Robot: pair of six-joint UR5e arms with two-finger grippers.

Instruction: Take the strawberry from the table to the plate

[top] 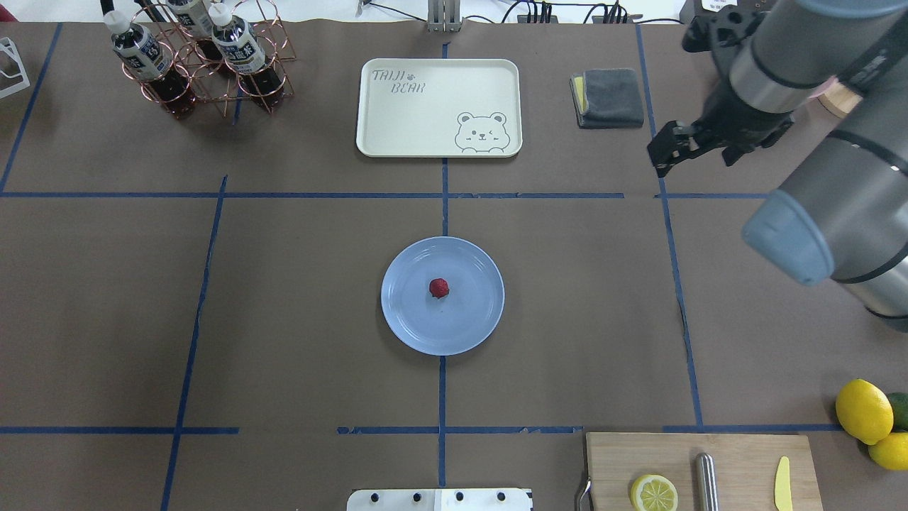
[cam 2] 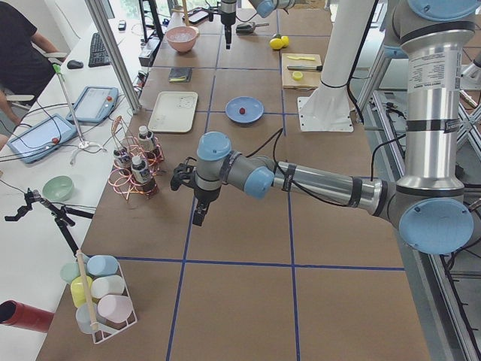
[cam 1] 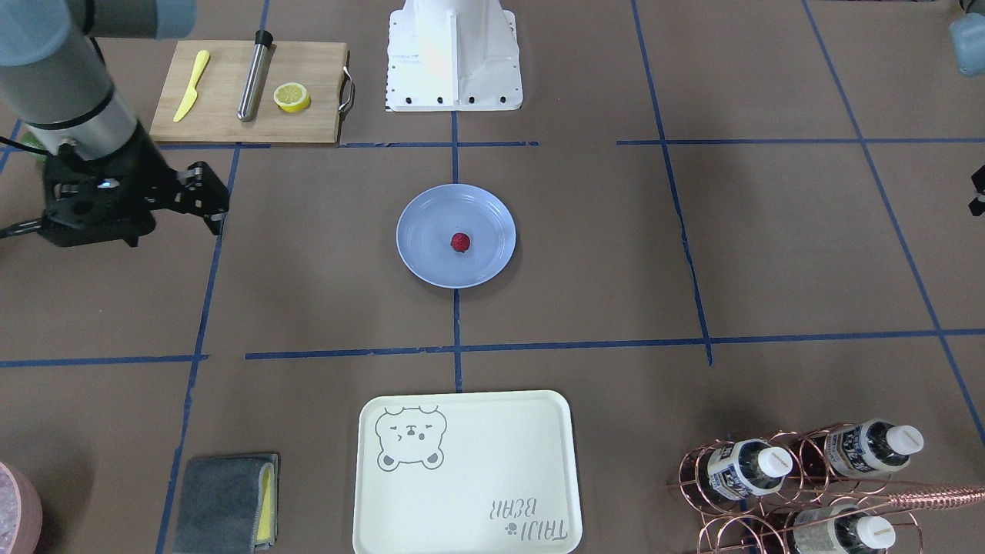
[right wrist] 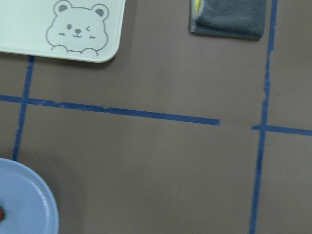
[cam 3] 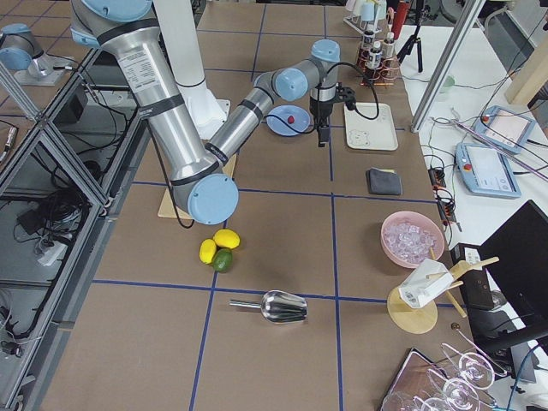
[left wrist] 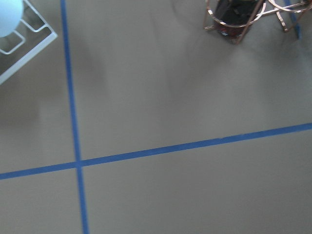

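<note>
The small dark-red strawberry (cam 1: 460,242) (top: 439,287) lies at the middle of the round light-blue plate (cam 1: 419,258) (top: 411,319), which rests on the brown table (cam 1: 616,254) over a blue tape line. My right gripper (cam 1: 209,201) (top: 670,149) hangs above the table well off to the plate's side, open and with nothing in it. The right wrist view catches only part of the plate at its lower left. My left gripper (cam 2: 197,216) hovers over bare table far from the plate, and it is open.
A cream bear-print tray (top: 397,128) and a grey cloth (top: 610,96) lie beyond the plate. A copper rack of bottles (top: 191,57) stands at the far left. Near the robot's base is a cutting board (top: 738,461) with a lemon half (top: 653,492), and whole lemons (top: 862,410) sit at the right edge.
</note>
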